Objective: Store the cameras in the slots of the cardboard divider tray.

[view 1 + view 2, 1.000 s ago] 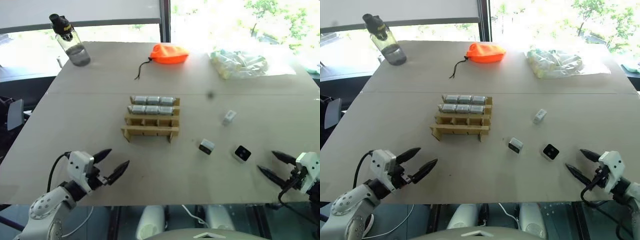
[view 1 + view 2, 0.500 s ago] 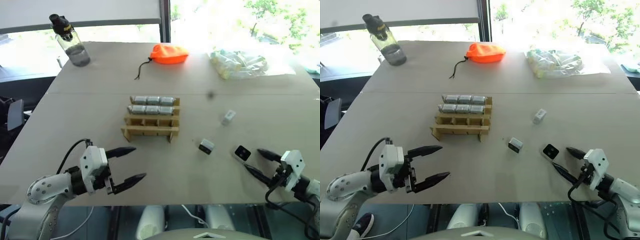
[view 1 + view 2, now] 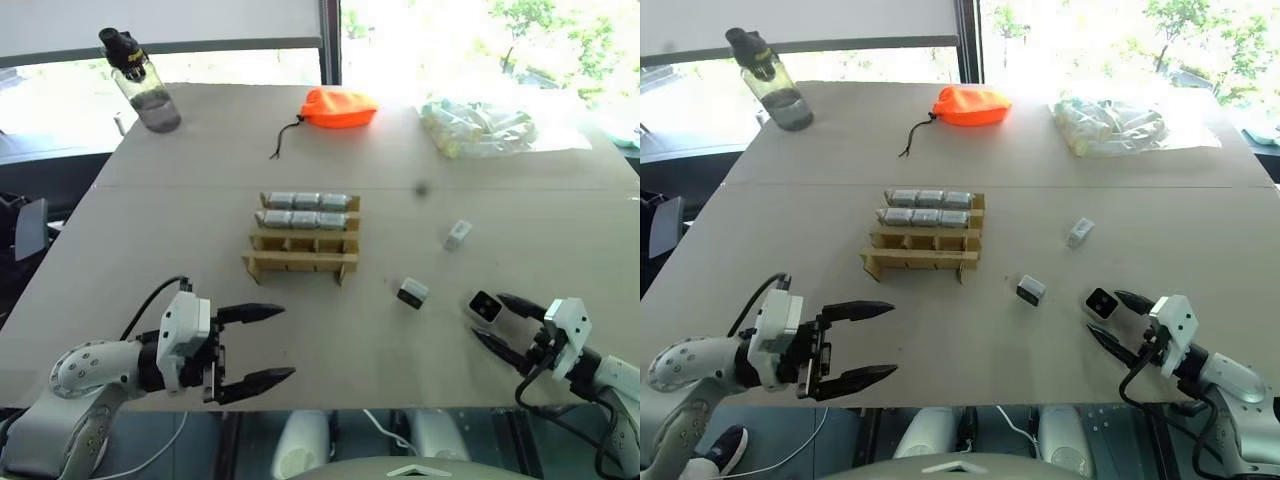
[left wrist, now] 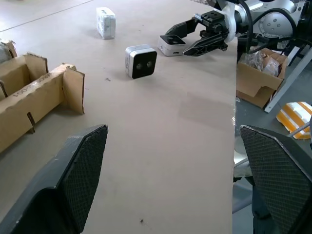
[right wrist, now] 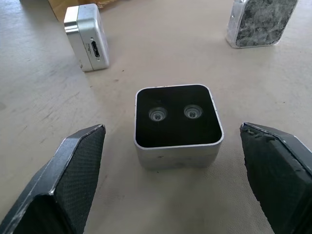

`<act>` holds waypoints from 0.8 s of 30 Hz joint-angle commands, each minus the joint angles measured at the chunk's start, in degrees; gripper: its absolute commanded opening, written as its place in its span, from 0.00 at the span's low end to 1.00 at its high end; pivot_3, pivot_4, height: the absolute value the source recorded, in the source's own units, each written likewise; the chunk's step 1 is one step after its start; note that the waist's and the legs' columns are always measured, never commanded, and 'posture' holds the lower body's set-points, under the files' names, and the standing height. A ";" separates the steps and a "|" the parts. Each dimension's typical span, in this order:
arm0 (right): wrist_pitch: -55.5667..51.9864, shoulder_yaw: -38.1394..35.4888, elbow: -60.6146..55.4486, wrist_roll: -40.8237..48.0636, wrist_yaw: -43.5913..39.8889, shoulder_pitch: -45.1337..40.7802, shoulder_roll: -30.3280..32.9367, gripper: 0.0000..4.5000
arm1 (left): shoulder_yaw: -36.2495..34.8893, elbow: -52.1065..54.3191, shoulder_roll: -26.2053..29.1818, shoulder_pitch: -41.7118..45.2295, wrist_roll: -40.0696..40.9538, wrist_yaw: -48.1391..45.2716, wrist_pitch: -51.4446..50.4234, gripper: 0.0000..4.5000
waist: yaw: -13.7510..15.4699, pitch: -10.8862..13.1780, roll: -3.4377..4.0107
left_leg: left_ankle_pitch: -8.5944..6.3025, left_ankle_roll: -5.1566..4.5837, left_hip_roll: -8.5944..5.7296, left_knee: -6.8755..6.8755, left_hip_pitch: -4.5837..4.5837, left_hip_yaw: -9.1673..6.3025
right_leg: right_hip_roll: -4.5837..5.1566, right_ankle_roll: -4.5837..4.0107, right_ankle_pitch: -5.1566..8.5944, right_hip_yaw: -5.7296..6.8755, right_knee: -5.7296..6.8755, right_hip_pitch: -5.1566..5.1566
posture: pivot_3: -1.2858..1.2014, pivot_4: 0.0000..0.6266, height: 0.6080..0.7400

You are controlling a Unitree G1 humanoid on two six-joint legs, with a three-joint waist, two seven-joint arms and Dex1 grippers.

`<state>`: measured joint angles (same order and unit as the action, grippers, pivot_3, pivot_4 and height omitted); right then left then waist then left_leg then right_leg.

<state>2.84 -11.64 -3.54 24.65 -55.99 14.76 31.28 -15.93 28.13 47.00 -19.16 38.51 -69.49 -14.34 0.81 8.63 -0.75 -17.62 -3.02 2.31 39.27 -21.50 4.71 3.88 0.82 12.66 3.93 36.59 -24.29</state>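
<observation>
The cardboard divider tray [image 3: 302, 240] sits mid-table, six cameras [image 3: 306, 210] filling its two far rows. At four o'clock from it, the right gripper [image 3: 497, 321] gapes, empty, around a face-up camera [image 3: 484, 305]. At seven o'clock, the left gripper [image 3: 262, 345] gapes empty.

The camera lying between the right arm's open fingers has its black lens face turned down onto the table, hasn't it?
Not quite. The camera does lie on the table between the right gripper's open fingers, but its black lens face points up, with both lenses showing. The right wrist view shows this plainly.
</observation>
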 commanded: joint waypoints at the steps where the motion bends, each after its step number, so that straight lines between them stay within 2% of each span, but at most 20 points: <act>1: 1.37 -1.11 -0.19 0.37 -0.25 0.20 0.23 0.97 | -1.76 0.93 0.69 -0.10 1.60 -1.41 -0.01 1.00 | -0.01 0.00 0.00 | 0.01 0.01 0.00 0.00 0.00 0.00 | -0.01 0.00 0.00 0.00 0.00 0.00 | 0.52 0.24 1.00; 3: 1.54 -1.30 0.01 0.55 -0.26 0.13 0.19 0.97 | -1.80 0.82 0.80 -0.10 1.51 -1.99 0.03 1.00 | 0.00 0.00 0.00 | 0.09 0.15 0.00 0.00 0.00 0.01 | -0.01 0.00 0.00 0.00 0.00 0.00 | 0.52 0.24 1.00; 4: 1.62 -1.33 0.07 0.61 -0.29 0.13 0.18 0.92 | -1.86 0.71 0.84 -0.09 1.39 -2.28 0.21 1.00 | 0.00 0.00 0.00 | 0.09 0.15 0.00 0.00 0.01 0.01 | -0.01 0.00 0.00 0.00 0.00 0.00 | 0.52 0.24 1.00; 6: 1.91 -1.39 0.37 0.68 -0.44 0.02 0.20 0.78 | -1.91 0.32 1.11 -0.16 1.09 -3.09 0.47 1.00 | -0.01 0.00 0.00 | 0.08 0.14 0.00 0.00 0.00 0.02 | -0.01 0.00 0.00 0.00 0.00 0.00 | 0.52 0.24 1.00; 9: 2.41 -1.33 0.81 0.72 -0.52 -0.30 0.13 0.45 | -1.90 -0.24 1.59 -0.46 0.66 -4.20 0.60 1.00 | -0.01 0.00 0.00 | 0.08 0.14 0.00 0.00 0.01 0.02 | -0.02 0.00 0.00 0.00 0.00 0.00 | 0.52 0.24 1.00; 10: 2.53 -1.27 0.89 0.76 -0.58 -0.35 0.12 0.39 | -1.88 -0.37 1.69 -0.55 0.55 -4.41 0.62 1.00 | -0.01 0.00 0.00 | 0.08 0.14 0.00 0.00 0.01 0.02 | -0.02 0.00 0.00 0.00 0.00 0.00 | 0.52 0.24 1.00; 18: 4.02 -1.18 1.98 -0.08 -0.08 -1.22 0.07 0.38 | -2.08 -0.91 1.35 -0.19 0.97 -5.08 0.40 1.00 | -0.01 0.00 0.00 | 0.08 0.14 0.00 0.00 0.01 0.02 | -0.02 0.00 0.00 0.00 0.00 0.00 | 0.52 0.24 1.00; 24: 2.31 -1.66 -2.02 0.39 2.38 -6.55 1.06 0.38 | -2.58 -2.17 1.80 1.31 1.32 -5.60 0.02 1.00 | -0.06 0.01 0.02 | 0.09 0.15 0.00 0.00 0.07 0.09 | -0.03 0.00 0.00 0.00 0.05 0.00 | 0.52 0.24 1.00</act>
<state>5.10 -11.77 -1.16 23.75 -54.51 10.21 31.52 -17.05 26.06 48.13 -18.61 38.56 -74.70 -14.47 0.75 8.64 -0.73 -17.53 -2.88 2.32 39.28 -21.42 4.82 3.84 0.82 12.65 3.93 36.66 -24.29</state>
